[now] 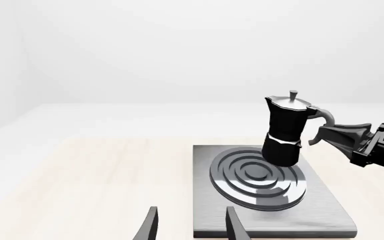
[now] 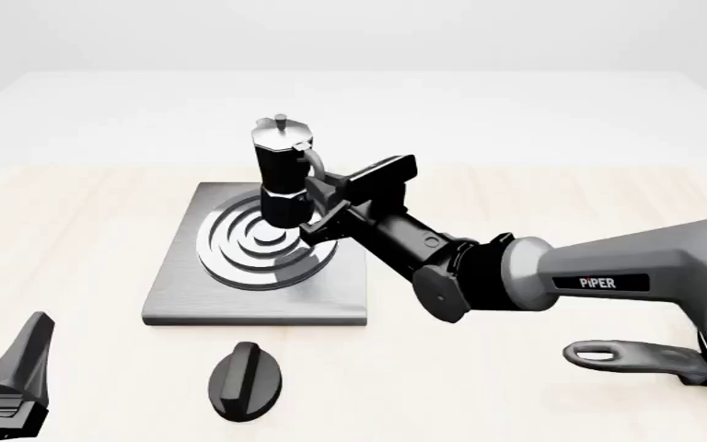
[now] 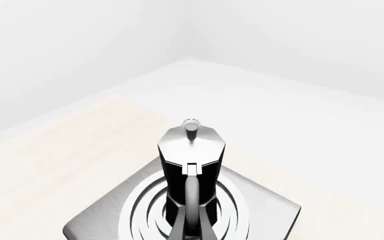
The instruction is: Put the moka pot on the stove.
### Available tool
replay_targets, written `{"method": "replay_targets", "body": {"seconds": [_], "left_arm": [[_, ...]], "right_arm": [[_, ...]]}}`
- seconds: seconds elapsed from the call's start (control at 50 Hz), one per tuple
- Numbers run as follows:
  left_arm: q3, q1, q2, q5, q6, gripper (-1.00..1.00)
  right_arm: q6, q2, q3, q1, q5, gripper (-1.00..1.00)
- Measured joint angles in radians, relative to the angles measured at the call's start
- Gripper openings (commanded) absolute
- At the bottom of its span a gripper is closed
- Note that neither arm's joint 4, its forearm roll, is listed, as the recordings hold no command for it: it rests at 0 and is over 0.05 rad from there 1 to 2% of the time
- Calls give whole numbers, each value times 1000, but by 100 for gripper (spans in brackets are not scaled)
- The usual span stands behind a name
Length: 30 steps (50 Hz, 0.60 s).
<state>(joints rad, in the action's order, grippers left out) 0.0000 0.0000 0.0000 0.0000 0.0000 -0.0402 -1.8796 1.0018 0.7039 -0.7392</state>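
The right fingers point(image 2: 317, 204) are clamping the pot point(image 2: 283, 173) by its handle, hanging it upright over the stove point(image 2: 181, 276) burner for lowering, while the left fingers point(image 1: 190, 225) are idling apart.

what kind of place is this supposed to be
Probably a simulated kitchen tabletop: a stove slab with a ringed burner, a moka pot held over it by the right gripper, and a pan handle on pale wood.

Simulated kitchen bench around me: pale wood table point(image 2: 84, 239), blank white walls, my stove point(image 2: 181, 285), moka pot point(image 2: 283, 175), pan handle point(image 2: 630, 354) near right.
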Motion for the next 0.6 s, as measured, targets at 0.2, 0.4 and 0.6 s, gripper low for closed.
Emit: {"method": "replay_targets", "body": {"seconds": [0.2,0.4,0.6], "left_arm": [[0,0,0,0,0,100],[0,0,0,0,0,100],[0,0,0,0,0,100]], "right_arm": [[-3,-29,25,9,7,-100],[-8,-62,51,14,13,-100],[-14,-91,71,18,15,-100]]}}
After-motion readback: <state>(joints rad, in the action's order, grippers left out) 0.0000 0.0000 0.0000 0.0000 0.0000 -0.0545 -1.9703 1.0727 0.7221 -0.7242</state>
